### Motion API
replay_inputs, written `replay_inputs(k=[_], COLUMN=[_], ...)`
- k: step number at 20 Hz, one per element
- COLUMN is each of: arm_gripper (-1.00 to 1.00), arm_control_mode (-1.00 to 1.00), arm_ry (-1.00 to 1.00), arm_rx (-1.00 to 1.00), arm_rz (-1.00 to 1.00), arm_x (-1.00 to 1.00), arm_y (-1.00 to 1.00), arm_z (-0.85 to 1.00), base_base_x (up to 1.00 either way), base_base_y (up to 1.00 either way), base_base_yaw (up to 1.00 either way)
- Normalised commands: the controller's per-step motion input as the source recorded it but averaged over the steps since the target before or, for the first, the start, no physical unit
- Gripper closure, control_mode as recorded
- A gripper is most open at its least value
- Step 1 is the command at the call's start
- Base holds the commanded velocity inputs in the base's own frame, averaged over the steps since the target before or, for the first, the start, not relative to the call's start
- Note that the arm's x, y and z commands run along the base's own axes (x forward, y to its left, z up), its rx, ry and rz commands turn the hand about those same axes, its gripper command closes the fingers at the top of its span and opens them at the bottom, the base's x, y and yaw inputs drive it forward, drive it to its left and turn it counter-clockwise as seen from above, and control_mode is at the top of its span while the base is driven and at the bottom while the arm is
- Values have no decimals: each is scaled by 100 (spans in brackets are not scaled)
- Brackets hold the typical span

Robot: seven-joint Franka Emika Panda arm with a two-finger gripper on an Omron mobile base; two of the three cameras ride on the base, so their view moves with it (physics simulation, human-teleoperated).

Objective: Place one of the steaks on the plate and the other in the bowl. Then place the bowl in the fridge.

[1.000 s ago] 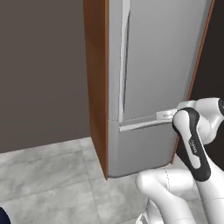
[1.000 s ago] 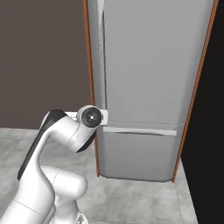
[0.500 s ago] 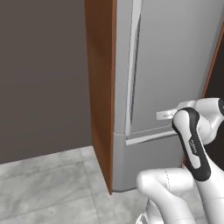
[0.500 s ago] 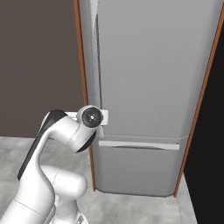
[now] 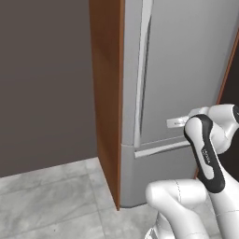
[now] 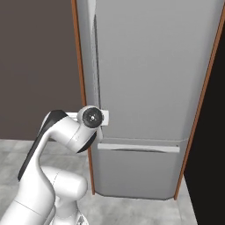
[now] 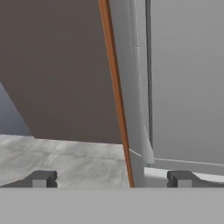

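The fridge (image 5: 186, 74) is filling the upper right of the left base view, grey and shut, with its wood-brown side panel (image 5: 106, 93) running down the middle of the frame. The long bar handle (image 5: 141, 70) is standing upright along the door's left edge, ending just above the seam where the lower drawer (image 6: 136, 171) begins. In the right base view the same fridge is taking up the centre and right, with the drawer's horizontal handle (image 6: 138, 148) showing low in the frame.

The arm (image 5: 205, 154) is rising in the lower right of the left base view, its wrist bending toward the door at about the height of that seam. In the hand view the gripper (image 7: 111, 178) is looking along the fridge's left edge: both dark fingertips (image 7: 41, 178) are sitting far apart at the bottom, jaws spread wide with nothing between them. The brown panel edge is running down the middle of that view and the lower end of the bar handle is showing just right of it. Grey marbled floor (image 5: 51, 200) is lying in the lower left, below a dark wall (image 5: 42, 79).
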Motion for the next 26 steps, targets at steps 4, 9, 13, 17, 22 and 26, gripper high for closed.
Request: replay_inputs(k=[4, 9, 13, 17, 22, 26], arm_gripper=[-100, -100, -100, -100, -100, -100], arm_control_mode=[100, 100, 100, 100, 100, -100], arm_ry=[0, 0, 0, 0, 0, 7], arm_rx=[0, 0, 0, 0, 0, 0], arm_rz=[0, 0, 0, 0, 0, 0], arm_x=[0, 0, 0, 0, 0, 14], arm_y=[0, 0, 0, 0, 0, 18], arm_z=[0, 0, 0, 0, 0, 0], base_base_x=[-18, -34, -49, -30, -1, 4], base_base_y=[0, 2, 10, 8, 30, 8], base_base_yaw=[-4, -2, 0, 0, 0, 0])
